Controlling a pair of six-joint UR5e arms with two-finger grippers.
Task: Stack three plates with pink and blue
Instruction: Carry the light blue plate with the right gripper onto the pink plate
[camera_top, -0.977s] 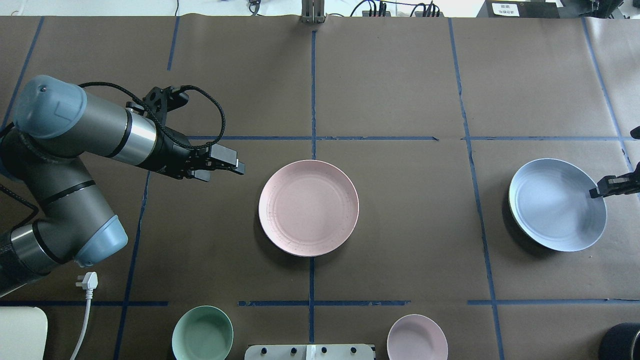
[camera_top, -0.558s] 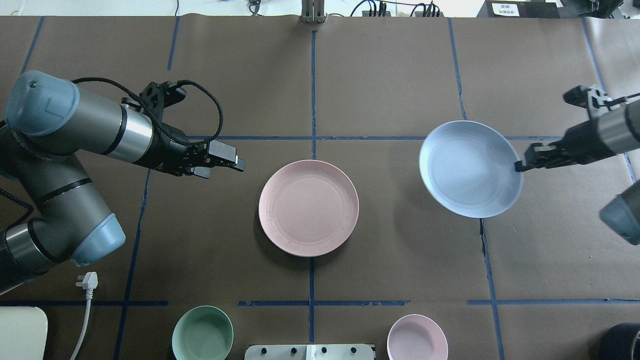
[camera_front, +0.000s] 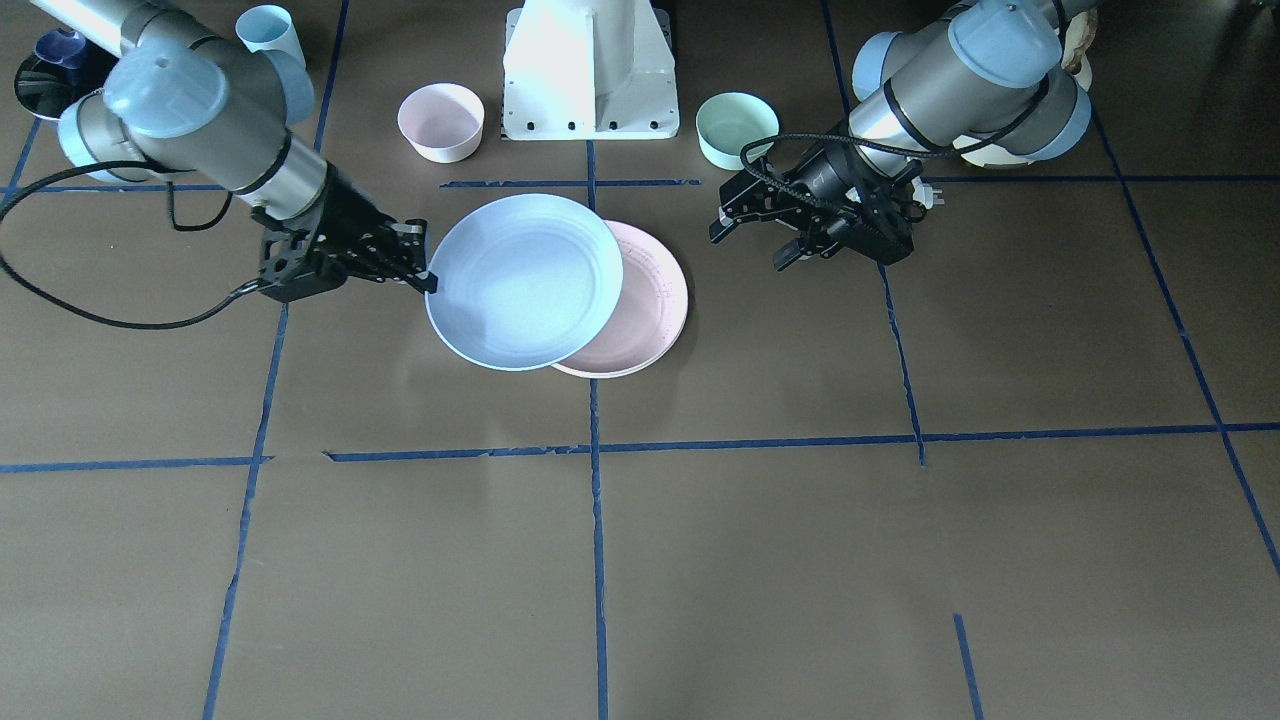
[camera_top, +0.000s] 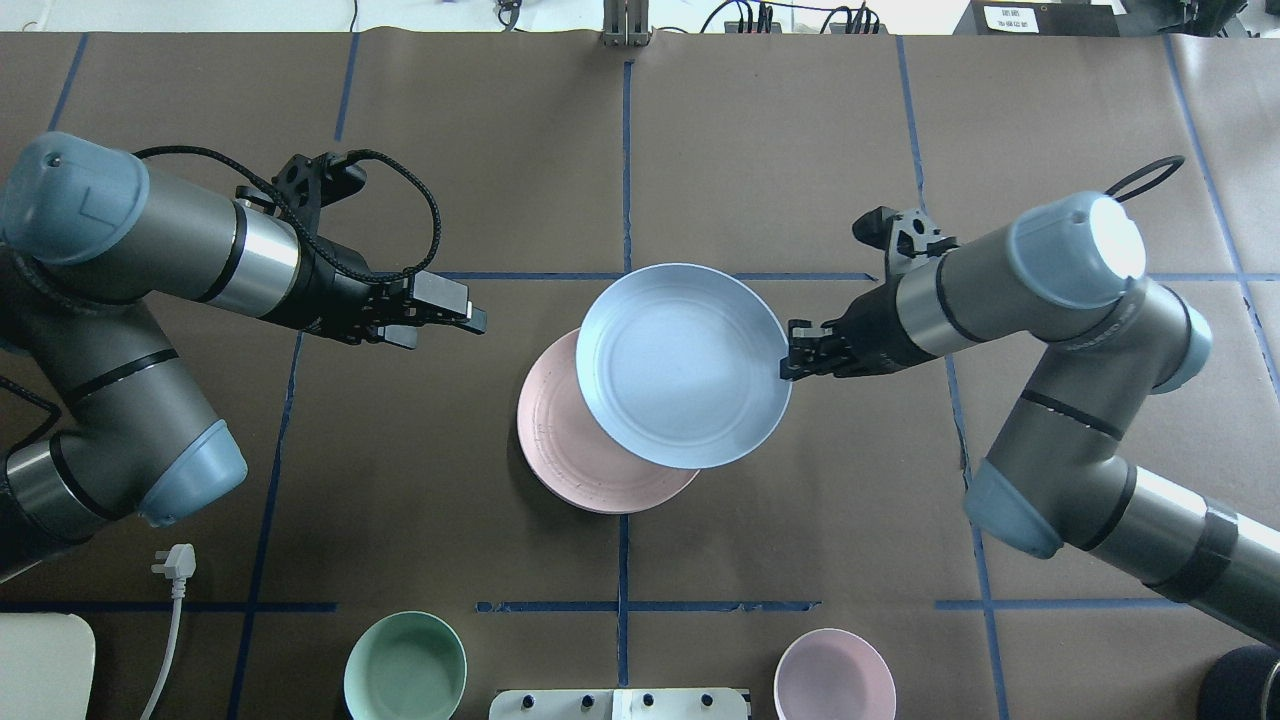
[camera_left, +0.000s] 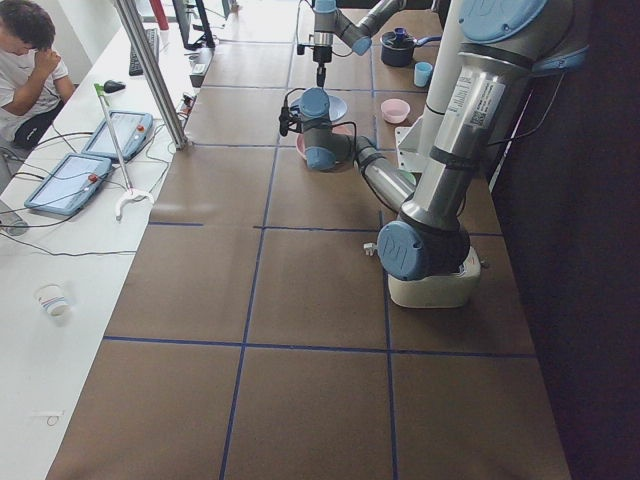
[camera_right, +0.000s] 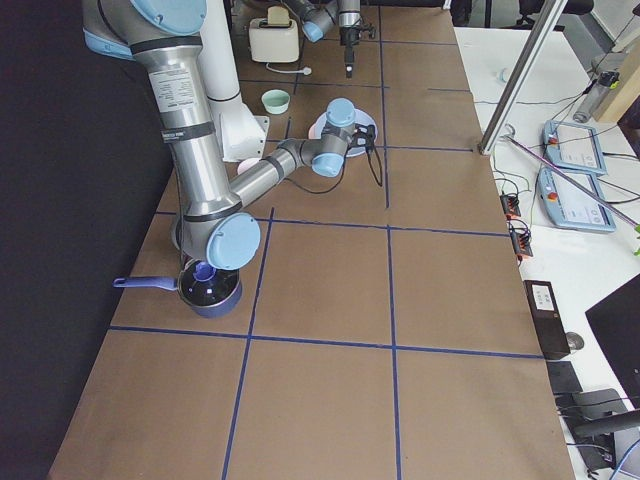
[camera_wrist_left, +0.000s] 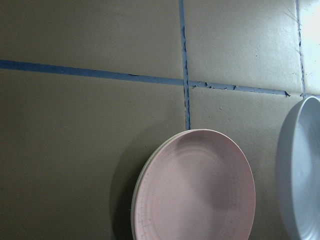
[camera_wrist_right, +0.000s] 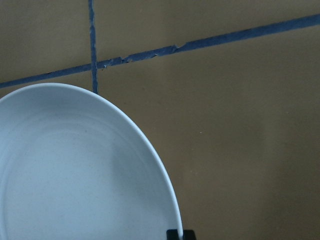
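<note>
The light blue plate (camera_top: 685, 365) hangs tilted above the pale pink plate (camera_top: 565, 455), offset to its far right and covering part of it. My right gripper (camera_top: 790, 362) is shut on the blue plate's right rim; the front view shows the same grip (camera_front: 425, 280). The pink plate (camera_wrist_left: 200, 190) lies on the cream-white plate (camera_wrist_left: 135, 210), of which only a thin rim shows. My left gripper (camera_top: 452, 328) is open and empty, above the table left of the plates. In the right wrist view the blue plate (camera_wrist_right: 75, 175) fills the lower left.
A mint bowl (camera_top: 405, 665) and a small pink bowl (camera_top: 835, 675) stand at the near edge beside the robot base (camera_top: 620, 703). A white plug and cable (camera_top: 175, 565) lie at the near left. A dark pot (camera_top: 1245, 680) sits at the near right corner.
My right arm has carried the blue plate from the table's right side leftward, to above the pink plate. My left gripper has barely moved.
</note>
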